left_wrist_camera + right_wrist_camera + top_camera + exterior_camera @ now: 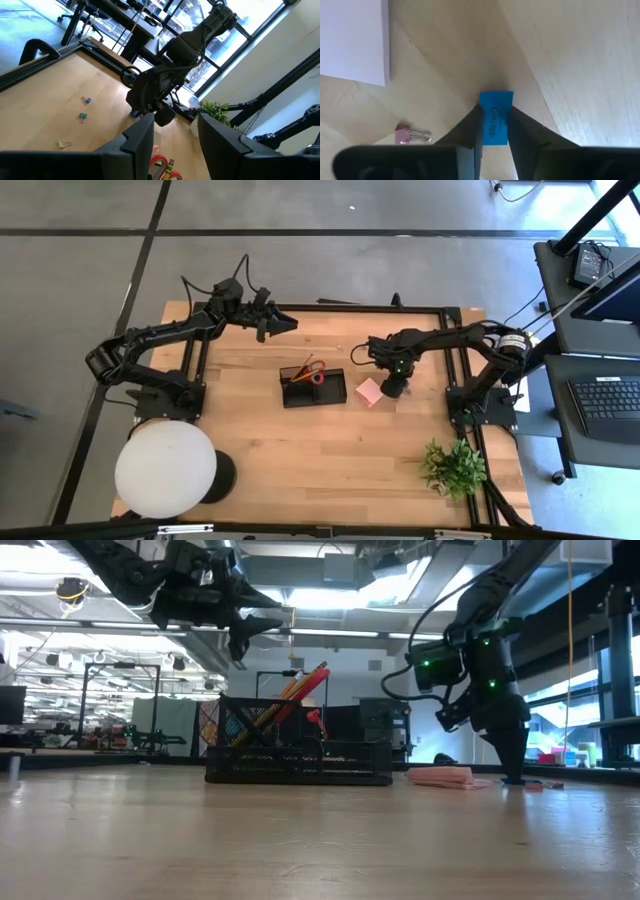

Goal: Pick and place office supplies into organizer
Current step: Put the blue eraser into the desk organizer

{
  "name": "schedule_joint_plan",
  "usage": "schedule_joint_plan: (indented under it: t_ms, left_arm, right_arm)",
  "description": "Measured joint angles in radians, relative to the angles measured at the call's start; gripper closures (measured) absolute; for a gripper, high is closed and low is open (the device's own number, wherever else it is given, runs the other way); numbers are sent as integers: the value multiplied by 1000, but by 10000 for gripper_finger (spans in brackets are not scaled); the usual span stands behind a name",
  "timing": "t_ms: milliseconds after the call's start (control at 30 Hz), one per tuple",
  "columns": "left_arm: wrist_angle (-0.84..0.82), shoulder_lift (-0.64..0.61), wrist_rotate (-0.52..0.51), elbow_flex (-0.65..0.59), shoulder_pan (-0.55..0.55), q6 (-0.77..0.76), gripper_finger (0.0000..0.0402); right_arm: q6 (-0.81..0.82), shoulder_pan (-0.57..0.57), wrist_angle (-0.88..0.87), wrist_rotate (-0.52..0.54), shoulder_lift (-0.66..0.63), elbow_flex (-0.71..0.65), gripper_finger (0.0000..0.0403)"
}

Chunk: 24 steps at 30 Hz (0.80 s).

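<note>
Closing on a small blue eraser [495, 117], the right gripper [494, 131] is down at the table just beside the pink sticky-note pad [369, 390], on the pad's side away from the black organizer [313, 387]. Wrist view shows both fingers pressed against the eraser's sides, so it reads as clamped on it, w/ the eraser apparently still on the wood. A pink binder clip [412, 134] lies near, not touched. Organizer already has scissors + pencils standing in it. Left gripper [285, 323] hangs above the table's far edge, fingers apart, nothing in it, waiting. To do this step well, imo: keep the squeeze centred on the eraser so it doesn't pivot or pop out, lift straight up before any sideways travel so it clears the note pad, then carry over to the organizer and release low into an open compartment, not onto the scissor handles. Risk: small piece, shallow grip, could slip on lift.
</note>
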Motion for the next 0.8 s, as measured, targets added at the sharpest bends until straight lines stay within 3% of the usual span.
schedule_joint_plan:
  t_ms: [400,800]
  left_arm:
    - [0,0,0,0,0,0,255]
    - [0,0,0,0,0,0,255]
  right_arm:
    - [19,-1,-74,16,-11,87,329]
    - [25,77,-91,7,-83,468,329]
